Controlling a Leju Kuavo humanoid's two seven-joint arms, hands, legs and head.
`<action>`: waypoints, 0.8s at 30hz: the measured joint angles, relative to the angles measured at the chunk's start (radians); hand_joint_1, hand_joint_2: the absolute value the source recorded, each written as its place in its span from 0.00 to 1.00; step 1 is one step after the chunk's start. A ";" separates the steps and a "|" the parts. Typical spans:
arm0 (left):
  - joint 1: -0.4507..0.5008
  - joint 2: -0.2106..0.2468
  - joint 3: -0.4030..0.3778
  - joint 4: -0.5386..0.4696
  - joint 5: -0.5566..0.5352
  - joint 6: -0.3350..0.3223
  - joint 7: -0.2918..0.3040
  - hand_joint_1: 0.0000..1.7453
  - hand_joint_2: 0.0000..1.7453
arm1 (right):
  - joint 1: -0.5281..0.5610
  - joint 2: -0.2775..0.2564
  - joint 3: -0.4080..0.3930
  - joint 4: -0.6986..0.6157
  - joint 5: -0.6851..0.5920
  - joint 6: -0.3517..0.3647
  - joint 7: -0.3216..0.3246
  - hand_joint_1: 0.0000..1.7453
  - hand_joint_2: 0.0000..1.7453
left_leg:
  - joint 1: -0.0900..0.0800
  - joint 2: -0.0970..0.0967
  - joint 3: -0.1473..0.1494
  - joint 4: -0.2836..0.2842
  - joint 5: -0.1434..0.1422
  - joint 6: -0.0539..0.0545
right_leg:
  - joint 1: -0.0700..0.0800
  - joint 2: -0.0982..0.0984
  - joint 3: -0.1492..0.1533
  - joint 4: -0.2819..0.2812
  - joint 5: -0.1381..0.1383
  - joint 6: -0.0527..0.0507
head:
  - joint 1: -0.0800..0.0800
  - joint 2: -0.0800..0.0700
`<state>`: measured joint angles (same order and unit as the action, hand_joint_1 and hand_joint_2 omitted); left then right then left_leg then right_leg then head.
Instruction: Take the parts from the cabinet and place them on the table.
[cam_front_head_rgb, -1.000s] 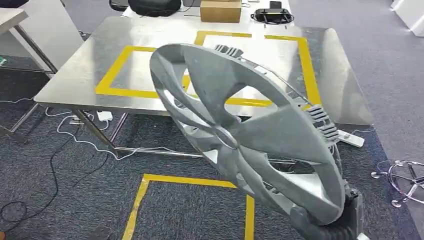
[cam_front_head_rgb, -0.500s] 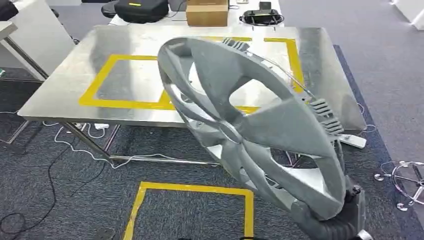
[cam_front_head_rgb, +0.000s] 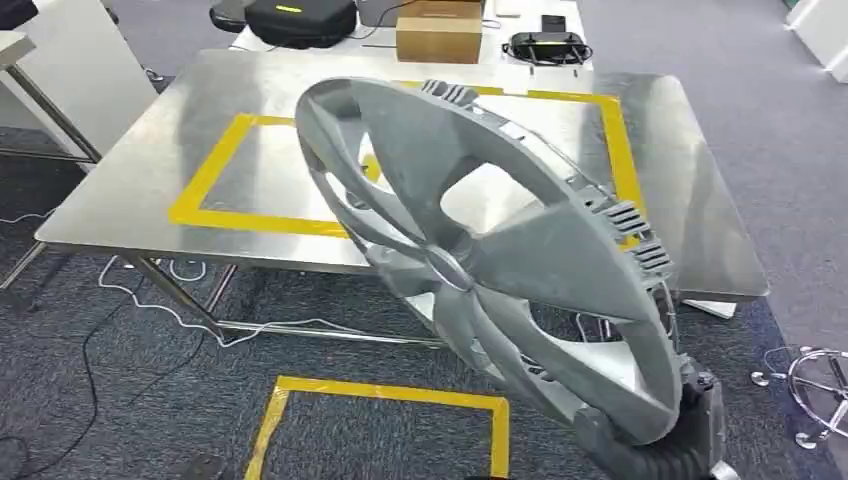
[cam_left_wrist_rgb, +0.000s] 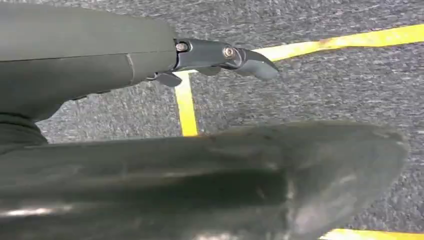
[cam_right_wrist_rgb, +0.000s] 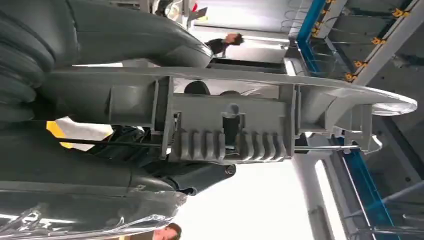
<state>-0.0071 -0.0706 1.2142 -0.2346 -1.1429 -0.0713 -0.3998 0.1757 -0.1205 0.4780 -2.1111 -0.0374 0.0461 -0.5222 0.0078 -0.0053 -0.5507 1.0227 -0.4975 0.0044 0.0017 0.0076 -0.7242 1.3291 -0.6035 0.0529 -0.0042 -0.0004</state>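
The right hand (cam_front_head_rgb: 660, 455) grips the grey wheel cover (cam_front_head_rgb: 480, 260) by its lower rim, holding it tilted in the air in front of the steel tabletop (cam_front_head_rgb: 700, 200), which carries yellow tape outlines. The right wrist view shows the cover's rim edge-on, with ribbed clips clamped between thumb and fingers (cam_right_wrist_rgb: 200, 177). The left hand (cam_left_wrist_rgb: 150, 125) hangs above taped carpet, holding nothing, fingers extended.

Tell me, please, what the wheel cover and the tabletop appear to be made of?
Wheel cover: probably moulded plastic, matte grey, judging by its thin spokes and ribbed clips on the rim. Table: likely brushed steel sheet, since it throws soft reflections, marked with yellow tape.
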 joint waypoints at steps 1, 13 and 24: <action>0.001 0.000 0.003 0.000 0.000 0.000 -0.002 0.00 0.00 | 0.001 0.000 0.004 0.000 0.011 -0.005 -0.002 1.00 1.00 | 0.000 -0.001 0.015 0.000 -0.010 -0.001 | 0.000 0.000 0.011 -0.052 0.045 -0.003 | 0.001 0.000; -0.004 -0.002 0.011 0.000 0.000 -0.005 -0.012 0.00 0.00 | 0.001 -0.019 0.014 -0.028 0.043 -0.037 -0.018 1.00 1.00 | -0.001 -0.001 -0.108 0.258 -0.110 -0.056 | -0.002 0.001 0.143 -0.297 0.137 -0.056 | -0.009 0.000; 0.002 -0.003 0.012 0.000 -0.010 -0.006 -0.014 0.00 0.00 | 0.000 -0.038 -0.014 -0.036 0.050 -0.053 -0.020 1.00 1.00 | 0.009 0.002 -0.091 0.009 0.072 -0.018 | -0.004 0.003 0.257 -0.289 0.049 -0.003 | -0.008 0.000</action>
<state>-0.0055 -0.0740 1.2264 -0.2346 -1.1524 -0.0778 -0.4139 0.1757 -0.1587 0.4642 -2.1469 0.0122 -0.0069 -0.5421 0.0164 -0.0035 -0.6418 1.0315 -0.4260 -0.0138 -0.0022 0.0108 -0.4675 1.0405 -0.5548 0.0495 -0.0126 0.0000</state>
